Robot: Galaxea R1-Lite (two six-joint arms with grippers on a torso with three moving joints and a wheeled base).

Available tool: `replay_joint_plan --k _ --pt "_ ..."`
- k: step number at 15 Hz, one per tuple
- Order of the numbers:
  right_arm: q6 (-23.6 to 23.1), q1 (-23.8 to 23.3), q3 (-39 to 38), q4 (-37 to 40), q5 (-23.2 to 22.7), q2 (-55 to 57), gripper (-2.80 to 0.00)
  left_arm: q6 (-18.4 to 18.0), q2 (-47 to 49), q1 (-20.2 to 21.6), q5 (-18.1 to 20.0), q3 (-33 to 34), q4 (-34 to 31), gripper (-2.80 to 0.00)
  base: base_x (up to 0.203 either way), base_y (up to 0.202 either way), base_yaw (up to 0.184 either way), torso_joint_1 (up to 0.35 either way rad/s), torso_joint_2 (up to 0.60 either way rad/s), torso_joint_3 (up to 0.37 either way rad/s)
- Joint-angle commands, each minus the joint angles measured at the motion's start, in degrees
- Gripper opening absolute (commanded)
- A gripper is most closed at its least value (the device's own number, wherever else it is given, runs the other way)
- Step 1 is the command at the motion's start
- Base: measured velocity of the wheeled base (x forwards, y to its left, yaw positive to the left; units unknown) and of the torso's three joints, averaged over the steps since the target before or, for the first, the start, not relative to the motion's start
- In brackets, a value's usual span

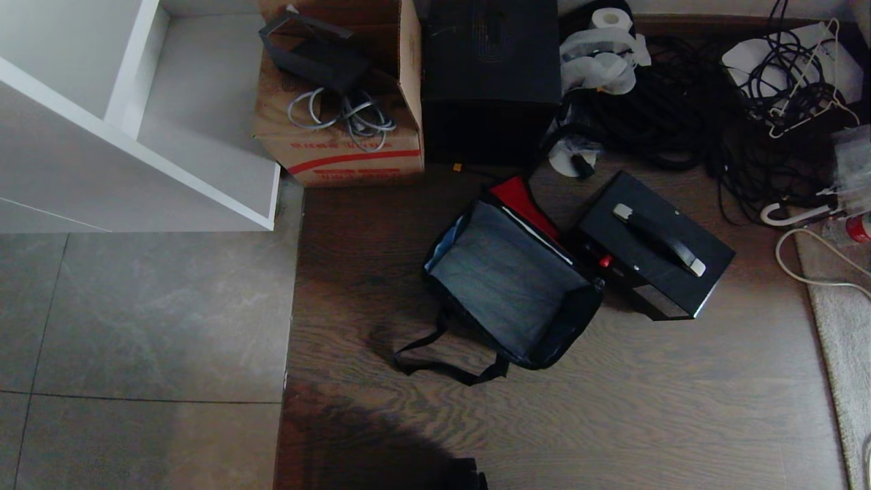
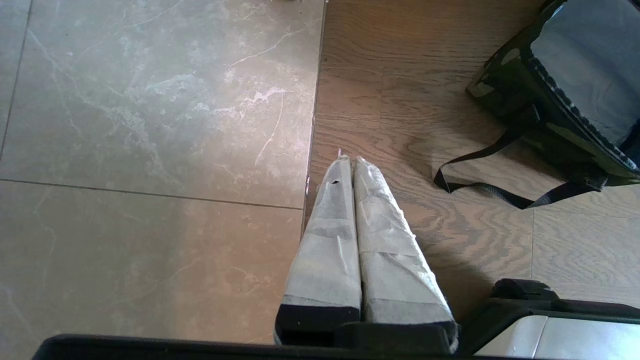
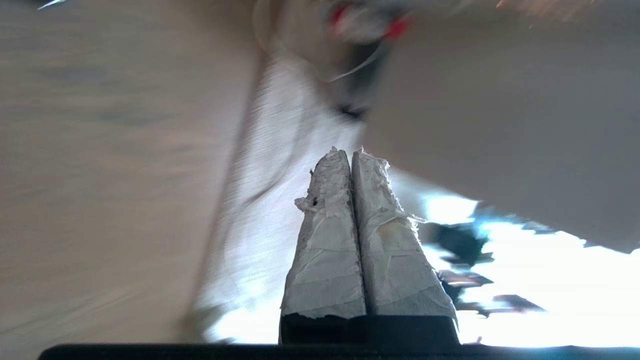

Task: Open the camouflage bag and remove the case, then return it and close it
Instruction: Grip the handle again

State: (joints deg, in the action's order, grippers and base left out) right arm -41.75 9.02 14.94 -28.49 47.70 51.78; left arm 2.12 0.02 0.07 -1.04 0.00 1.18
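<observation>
The camouflage bag (image 1: pixel 507 286) lies open on the wood floor (image 1: pixel 646 408), the case (image 1: pixel 653 245) touching it at two o'clock. Cardboard carton (image 1: pixel 340 95) at eleven, tangled cables (image 1: pixel 714 122) at one. Left gripper (image 2: pixel 348 162) and right gripper (image 3: pixel 347 154) are pressed closed, empty.

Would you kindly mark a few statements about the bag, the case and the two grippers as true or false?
1. The camouflage bag stands open with nothing inside. True.
2. The case sits inside the bag. False: it stands on the wood floor beside the bag.
3. The right gripper is shut and holds nothing. True.
4. The left gripper grips the bag's strap. False: it is shut and empty, apart from the strap.
5. The bag's red lid panel is folded back. True.
</observation>
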Motion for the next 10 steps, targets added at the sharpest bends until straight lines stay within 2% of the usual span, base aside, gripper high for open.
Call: replay_joint_plan --k 1,4,5,7,8,10 --pt "18.4 -4.5 -1.6 23.9 -10.7 -16.9 -2.8 0.1 0.0 0.0 0.0 0.6 0.0 -2.8 0.0 0.0 0.0 0.0 0.0 0.0" --pt "33.6 -10.0 -3.2 38.6 -32.3 -28.3 -2.8 0.0 0.0 0.0 0.0 0.6 0.0 -2.8 0.0 0.0 0.0 0.0 0.0 0.0" --pt "37.9 -10.3 -5.1 40.4 -35.8 -30.6 -2.8 0.0 0.0 0.0 0.0 0.6 0.0 -2.8 0.0 0.0 0.0 0.0 0.0 0.0" --pt "39.9 -9.5 -6.5 41.5 -39.8 -34.1 -2.8 0.1 0.0 0.0 0.0 0.6 0.0 -2.8 0.0 0.0 0.0 0.0 0.0 0.0" --pt "40.2 -7.4 -7.1 40.5 -41.1 -34.5 -2.8 0.1 0.0 0.0 0.0 0.6 0.0 -2.8 0.0 0.0 0.0 0.0 0.0 0.0" --pt "40.1 -6.2 -11.1 32.0 -42.2 -35.6 -2.8 0.1 0.0 0.0 0.0 0.6 0.0 -2.8 0.0 0.0 0.0 0.0 0.0 0.0"
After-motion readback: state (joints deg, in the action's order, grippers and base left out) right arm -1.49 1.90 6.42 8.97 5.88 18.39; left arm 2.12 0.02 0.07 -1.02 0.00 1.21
